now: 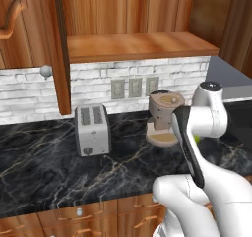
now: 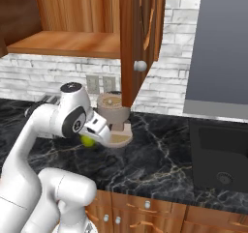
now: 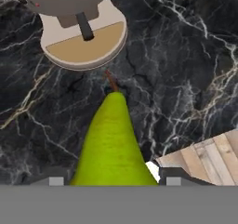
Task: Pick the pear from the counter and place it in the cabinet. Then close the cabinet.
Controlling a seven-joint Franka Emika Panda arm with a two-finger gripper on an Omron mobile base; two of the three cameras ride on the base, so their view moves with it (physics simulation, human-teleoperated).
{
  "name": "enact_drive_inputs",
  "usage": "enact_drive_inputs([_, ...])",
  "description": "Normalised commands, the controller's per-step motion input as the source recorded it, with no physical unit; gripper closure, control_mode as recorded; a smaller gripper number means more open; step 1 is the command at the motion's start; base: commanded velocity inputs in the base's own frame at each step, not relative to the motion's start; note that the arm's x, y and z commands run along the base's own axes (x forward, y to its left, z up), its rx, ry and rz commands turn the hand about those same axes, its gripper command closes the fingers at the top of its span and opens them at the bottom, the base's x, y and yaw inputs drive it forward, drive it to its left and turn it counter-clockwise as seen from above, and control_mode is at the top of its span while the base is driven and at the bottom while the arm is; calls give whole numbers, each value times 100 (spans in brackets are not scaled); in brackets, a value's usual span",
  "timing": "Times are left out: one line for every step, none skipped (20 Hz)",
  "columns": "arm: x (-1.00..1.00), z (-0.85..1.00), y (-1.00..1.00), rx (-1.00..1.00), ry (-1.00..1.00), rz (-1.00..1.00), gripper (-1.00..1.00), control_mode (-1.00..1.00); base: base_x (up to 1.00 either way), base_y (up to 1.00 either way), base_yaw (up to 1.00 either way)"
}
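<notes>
Jaws [image 3: 111, 181]: pinched on the pear's broad lower body.
Pear [image 3: 111, 144]: held between the jaws, stem pointing away; judged light, firm, smooth-skinned, bruisable.
Surface [image 3: 186, 69]: seen beyond the pear.
Coffee machine [image 3: 83, 32]: past the stem.

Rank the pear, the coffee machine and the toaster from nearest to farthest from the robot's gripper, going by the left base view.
1. pear, between the gripper fingers.
2. coffee machine, just behind it.
3. toaster, far along the counter.

toaster [image 1: 92, 130] left of coffee machine [image 1: 164, 118], on counter [image 1: 44, 172]
</notes>
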Motion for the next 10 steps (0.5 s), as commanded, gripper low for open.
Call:
enact_drive_inputs([-11,100,0,-9,-16,0,100,-100,0,0,0])
enact_drive_inputs([0,100,0,-9,-21,0,100,-100,0,0,0])
enact_drive_inputs([0,100,0,-8,-24,0,100,-100,0,0,0])
enact_drive_inputs([0,100,0,-9,-26,0,100,-100,0,0,0])
enact_drive_inputs([0,100,0,-7,-26,1,100,-100,0,0,0])
enact_drive_inputs([0,100,0,-8,-26,1,100,-100,0,0,0])
enact_drive_inputs([0,100,0,-9,-27,2,100,-100,0,0,0])
enact_drive_inputs([5,100,0,-11,-31,4,100,-100,0,0,0])
enact_drive_inputs([10,100,0,-13,-35,6,100,-100,0,0,0])
enact_drive_inputs([15,100,0,-13,-35,7,100,-100,0,0,0])
